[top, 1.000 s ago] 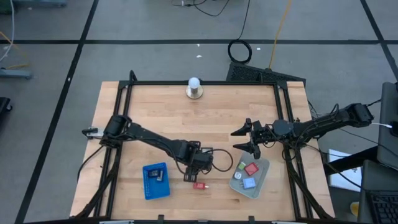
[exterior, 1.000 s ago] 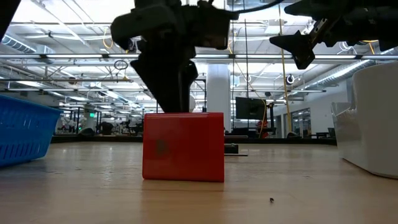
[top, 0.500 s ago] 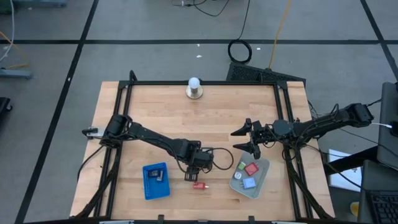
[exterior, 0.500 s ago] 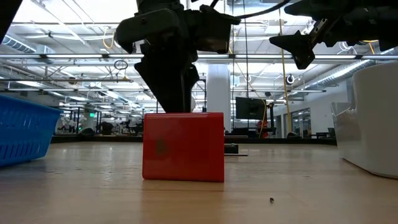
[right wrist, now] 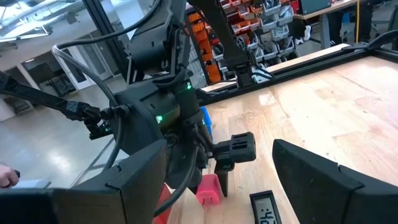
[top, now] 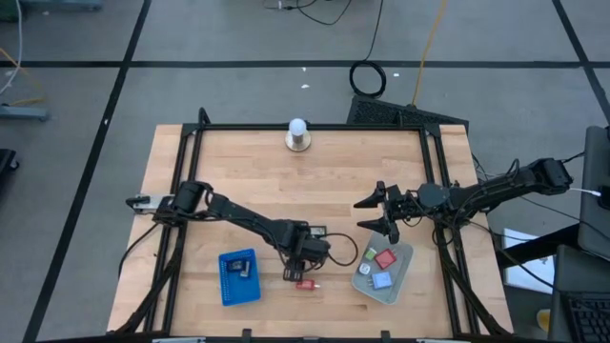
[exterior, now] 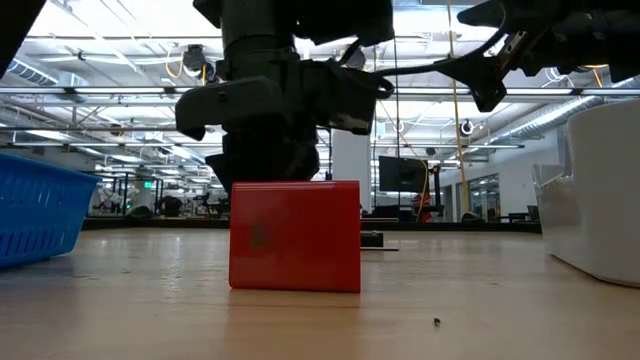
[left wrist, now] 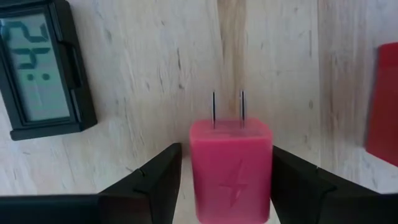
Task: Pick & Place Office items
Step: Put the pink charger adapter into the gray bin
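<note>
A pink plug block (left wrist: 230, 165) with two metal prongs lies flat on the wooden table. My left gripper (left wrist: 227, 171) points straight down over it, open, with one finger on each side of its body and a narrow gap on at least one side. In the high view that gripper (top: 300, 267) hangs near the table's front middle. A red block (exterior: 295, 235) stands on the table just nearer than it. A black display unit (left wrist: 40, 68) lies beside the plug. My right gripper (top: 379, 215) waits open and level above the table's right half.
A flat blue tray (top: 238, 277) lies left of my left gripper. A clear grey bin (top: 405, 255) to its right holds red, blue and pale pieces. A white ball on a round metal base (top: 298, 134) stands at the far edge. Bare wood lies between.
My left gripper has sunk straight down toward the table behind the red block, its finger gap unchanged. The red block has stayed where it was.
</note>
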Tool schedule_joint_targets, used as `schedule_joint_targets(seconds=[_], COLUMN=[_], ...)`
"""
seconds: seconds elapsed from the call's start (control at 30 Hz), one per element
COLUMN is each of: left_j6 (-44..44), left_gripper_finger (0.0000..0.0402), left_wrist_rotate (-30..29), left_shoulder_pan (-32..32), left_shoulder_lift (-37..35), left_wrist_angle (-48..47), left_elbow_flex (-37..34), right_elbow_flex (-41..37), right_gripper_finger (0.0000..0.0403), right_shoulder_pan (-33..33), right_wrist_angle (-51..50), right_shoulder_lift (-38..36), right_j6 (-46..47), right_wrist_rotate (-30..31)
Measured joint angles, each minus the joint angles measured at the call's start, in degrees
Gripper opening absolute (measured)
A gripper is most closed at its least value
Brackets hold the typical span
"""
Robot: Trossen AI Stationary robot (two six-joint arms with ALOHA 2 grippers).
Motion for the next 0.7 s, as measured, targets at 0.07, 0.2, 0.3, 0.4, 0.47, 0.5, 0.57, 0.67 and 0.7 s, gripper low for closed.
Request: schedule_joint_targets(seconds=[0.07, 0.2, 0.3, 0.4, 0.47, 0.5, 0.57, 0.67, 0.7], left_j6=[0.15, 0.39, 0.49, 0.52, 0.52, 0.52, 0.52, 0.12, 0.08], left_gripper_finger=[0.0214, 0.0212, 0.0192, 0.0153, 0.0149, 0.0149, 0.0149, 0.0149, 0.0149], left_wrist_rotate=[0.45, 1.32, 1.30, 1.30, 1.30, 1.30, 1.28, 0.64, 0.21], left_shoulder_pan=[0.05, 0.08, 0.08, 0.08, 0.08, 0.08, 0.08, -0.02, -0.11], left_shoulder_lift=[0.30, 0.37, 0.41, 0.43, 0.45, 0.45, 0.23, 0.06, -0.14], left_wrist_angle=[0.11, 0.08, 0.00, -0.07, -0.09, -0.09, -0.09, -0.38, -0.85], left_elbow_flex=[0.06, 0.02, 0.02, -0.04, -0.04, -0.04, -0.04, 0.14, 0.27], right_elbow_flex=[0.01, 0.00, 0.02, 0.01, 0.00, 0.01, 0.01, 0.00, 0.00], right_gripper_finger=[0.0281, 0.0281, 0.0281, 0.0281, 0.0281, 0.0281, 0.0281, 0.0281, 0.0281], right_shoulder_pan=[0.00, 0.00, -0.02, -0.02, 0.00, -0.01, -0.01, 0.00, -0.02], right_wrist_angle=[-0.12, -0.27, -0.25, -0.27, -0.27, -0.28, -0.27, -0.27, -0.27], right_shoulder_lift=[-0.01, -0.01, -0.01, -0.01, -0.01, -0.01, -0.01, -0.01, -0.01], right_j6=[0.01, 0.01, 0.01, 0.01, 0.01, 0.01, 0.01, 0.01, -0.01], right_wrist_rotate=[0.00, 0.00, 0.02, 0.02, 0.02, 0.02, 0.02, 0.02, 0.02])
